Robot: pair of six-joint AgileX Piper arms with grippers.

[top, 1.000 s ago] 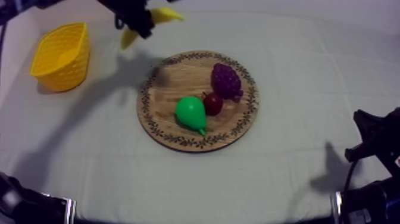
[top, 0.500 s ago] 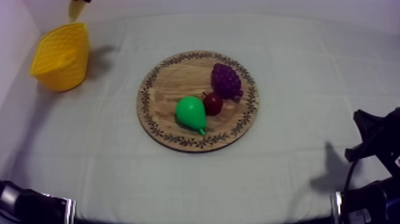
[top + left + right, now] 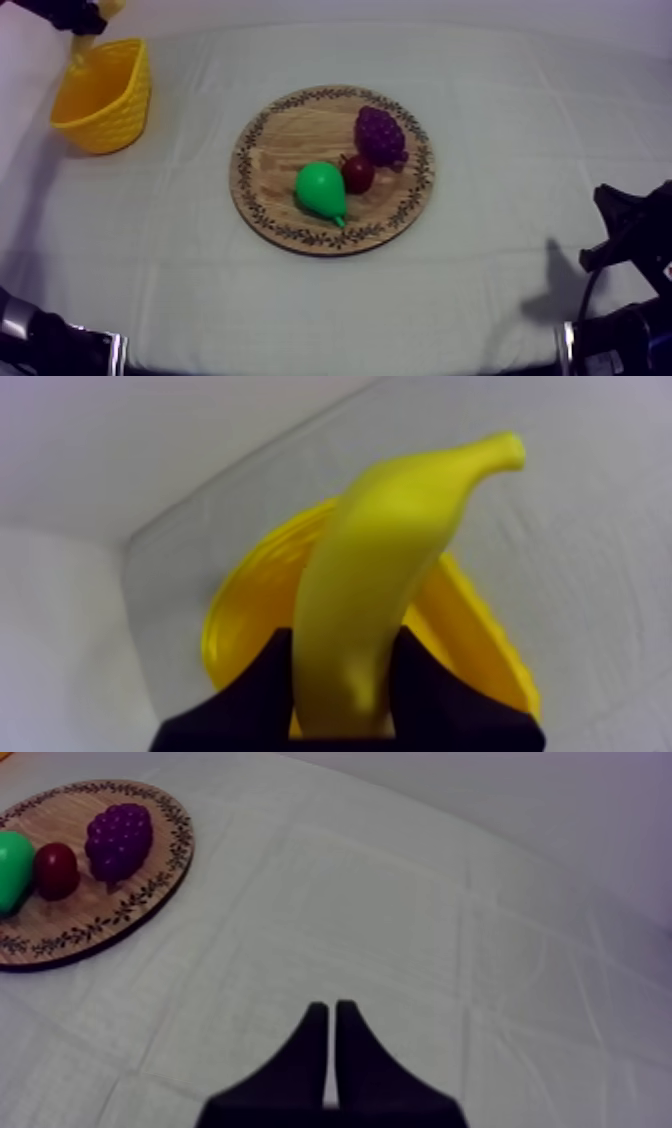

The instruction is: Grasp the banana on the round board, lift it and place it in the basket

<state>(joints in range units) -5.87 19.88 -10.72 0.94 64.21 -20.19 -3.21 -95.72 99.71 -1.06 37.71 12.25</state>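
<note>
The banana (image 3: 390,566) has swung away from the board's (image 3: 262,215) 11 o'clock side and now hangs over the far rim of the basket (image 3: 110,110), out at 10 o'clock from the board. The left claw (image 3: 345,681) is clamped round its lower half, a finger on each side, the free end sticking out beyond. The basket mouth lies open just beneath. I'd call the carry all but done: what's left is a short drop and a release. On the board sit the pear (image 3: 320,190), small red fruit (image 3: 358,173) and grapes (image 3: 381,135). The right claw (image 3: 331,1014) idles at 4 o'clock over the table (image 3: 500,100), pressed to a narrow wedge, holding nothing.
</note>
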